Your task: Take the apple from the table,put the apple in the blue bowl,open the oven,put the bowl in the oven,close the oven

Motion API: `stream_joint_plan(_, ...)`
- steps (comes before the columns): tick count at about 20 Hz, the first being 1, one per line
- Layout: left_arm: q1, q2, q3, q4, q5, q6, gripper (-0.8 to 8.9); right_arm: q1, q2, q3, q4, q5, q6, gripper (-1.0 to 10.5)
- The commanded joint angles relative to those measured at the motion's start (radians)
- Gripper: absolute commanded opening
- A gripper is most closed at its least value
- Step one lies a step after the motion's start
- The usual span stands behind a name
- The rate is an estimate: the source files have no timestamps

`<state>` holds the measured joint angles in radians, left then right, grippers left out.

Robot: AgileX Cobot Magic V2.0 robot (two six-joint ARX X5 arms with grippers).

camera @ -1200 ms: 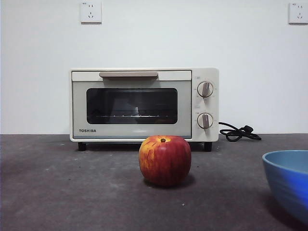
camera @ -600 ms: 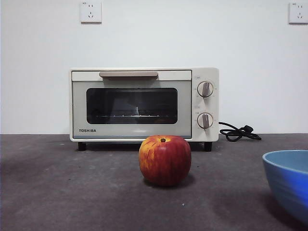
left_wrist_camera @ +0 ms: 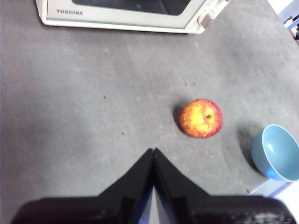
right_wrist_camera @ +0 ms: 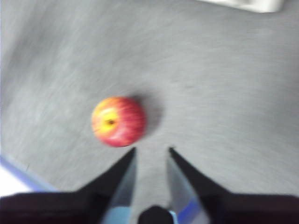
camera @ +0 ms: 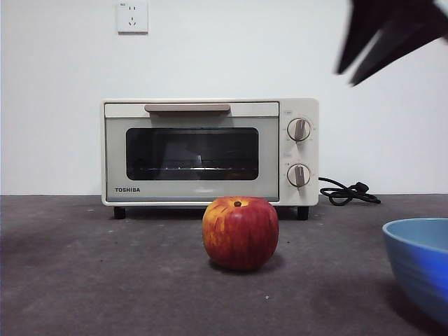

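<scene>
Grey bench (camera: pixel 105 280): blue bowl (camera: pixel 420 269) cut off at its edge. Apple (camera: pixel 240 233) mid-bench before oven (camera: pixel 210 152), ungripped, ahead of blurred right fingers (right_wrist_camera: pixel 150 150), slightly parted; left fingers (left_wrist_camera: pixel 153 150) closed, apart.

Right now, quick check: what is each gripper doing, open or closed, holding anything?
Left gripper: closed, holding nothing, above the dark grey table.
Right gripper: open, holding nothing, above the table near the round red apple.
</scene>
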<state>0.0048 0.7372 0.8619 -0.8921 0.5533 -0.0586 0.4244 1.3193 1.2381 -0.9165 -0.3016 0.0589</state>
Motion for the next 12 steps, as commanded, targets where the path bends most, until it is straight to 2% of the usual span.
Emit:
stream_joint_plan(1, -0.007, -0.002, 0.004, -0.013, 0.005, 0.018, -0.05, 0.081, 0.066, 0.038, 0.006, 0.010, -0.006, 1.7)
stream_joint_plan(5, -0.007, -0.002, 0.004, -0.013, 0.005, 0.018, -0.05, 0.209, 0.187, 0.083, 0.066, 0.113, 0.019, 1.9)
stream_joint_plan(9, -0.007, -0.002, 0.004, -0.014, 0.005, 0.018, -0.05, 0.274, 0.290, 0.094, 0.101, 0.146, 0.031, 6.5)
stream_joint_plan(11, -0.007, -0.002, 0.004, -0.020, 0.005, 0.018, -0.05, 0.291, 0.326, 0.094, 0.111, 0.171, 0.050, 7.3)
stream_joint_plan(12, -0.007, -0.002, 0.004, -0.024, 0.005, 0.018, -0.05, 0.296, 0.342, 0.094, 0.109, 0.198, 0.051, 7.3)
